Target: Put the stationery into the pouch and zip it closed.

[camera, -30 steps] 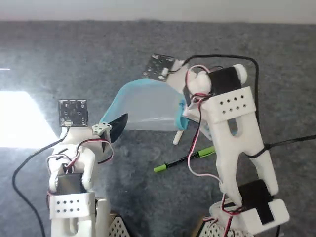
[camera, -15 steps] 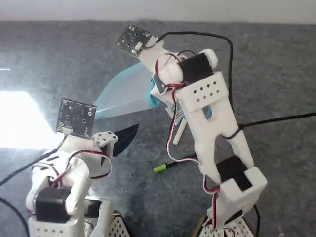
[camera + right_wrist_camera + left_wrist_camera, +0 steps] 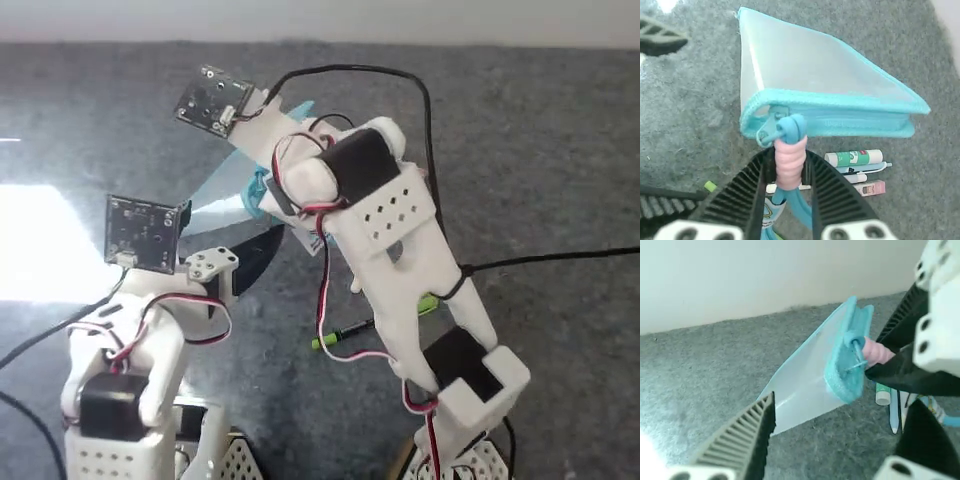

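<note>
The translucent pouch (image 3: 815, 90) with teal edging (image 3: 845, 365) is tilted up off the grey table. My right gripper (image 3: 788, 167) is shut on the pink zipper pull (image 3: 788, 159) at the pouch's corner, and the pink zipper pull (image 3: 875, 351) also faces the left wrist camera. In the high view the pouch (image 3: 222, 185) hangs under the right arm. My left gripper (image 3: 238, 262) stands open just short of the pouch's near edge, touching nothing. Several pens and a tube (image 3: 854, 158) lie on the table beside the pouch. A green pen (image 3: 345, 335) lies nearer the arm bases.
The right arm's white body (image 3: 400, 260) stretches across the middle of the table above the stationery. A black cable (image 3: 540, 262) runs off to the right. A bright patch of glare (image 3: 40, 245) lies on the left of the grey mat.
The right arm has swung left, dragging the pouch by its zipper pull and tipping it up. The left arm has risen a little and its gripper stays open.
</note>
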`<action>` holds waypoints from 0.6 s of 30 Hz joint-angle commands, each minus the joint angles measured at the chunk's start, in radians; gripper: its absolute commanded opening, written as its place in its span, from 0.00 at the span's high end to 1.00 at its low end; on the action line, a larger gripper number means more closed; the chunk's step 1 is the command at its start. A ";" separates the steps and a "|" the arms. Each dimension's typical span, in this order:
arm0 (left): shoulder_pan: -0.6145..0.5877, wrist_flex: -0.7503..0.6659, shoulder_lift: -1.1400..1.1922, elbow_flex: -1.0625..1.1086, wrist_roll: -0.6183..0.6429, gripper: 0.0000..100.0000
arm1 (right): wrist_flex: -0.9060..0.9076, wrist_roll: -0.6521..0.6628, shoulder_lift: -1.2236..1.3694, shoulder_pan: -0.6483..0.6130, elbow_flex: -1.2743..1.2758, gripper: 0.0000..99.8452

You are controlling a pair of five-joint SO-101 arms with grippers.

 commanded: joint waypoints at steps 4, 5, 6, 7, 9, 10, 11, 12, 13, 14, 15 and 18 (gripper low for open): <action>-0.095 -0.092 0.000 0.015 0.028 0.61 | 0.042 -0.020 -0.137 -0.010 0.077 0.99; -0.107 -0.097 0.000 0.013 0.028 0.61 | 0.042 -0.020 -0.145 -0.010 0.087 0.99; -0.109 -0.097 0.000 0.012 0.028 0.61 | 0.042 -0.021 -0.154 -0.012 0.094 0.99; -0.104 -0.097 0.000 0.015 0.026 0.61 | 0.041 -0.025 -0.163 -0.015 0.094 0.99; -0.104 -0.097 0.000 0.025 0.026 0.61 | 0.041 -0.038 -0.183 -0.033 0.097 0.99; -0.104 -0.100 0.000 0.031 0.026 0.61 | 0.042 -0.038 -0.194 -0.044 0.100 0.99; -0.104 -0.104 0.000 0.041 0.026 0.61 | 0.042 -0.040 -0.205 -0.054 0.103 0.99; -0.104 -0.104 0.000 0.050 0.025 0.61 | 0.042 -0.040 -0.216 -0.062 0.110 0.99; -0.104 -0.104 0.000 0.061 0.023 0.61 | 0.042 -0.040 -0.225 -0.068 0.117 0.99; -0.104 -0.104 0.000 0.068 0.023 0.61 | 0.042 -0.040 -0.236 -0.074 0.127 0.99; -0.110 -0.106 0.000 0.074 0.023 0.61 | 0.042 -0.040 -0.245 -0.082 0.140 0.99; -0.114 -0.132 -0.002 0.088 0.028 0.61 | 0.042 -0.040 -0.269 -0.096 0.190 0.99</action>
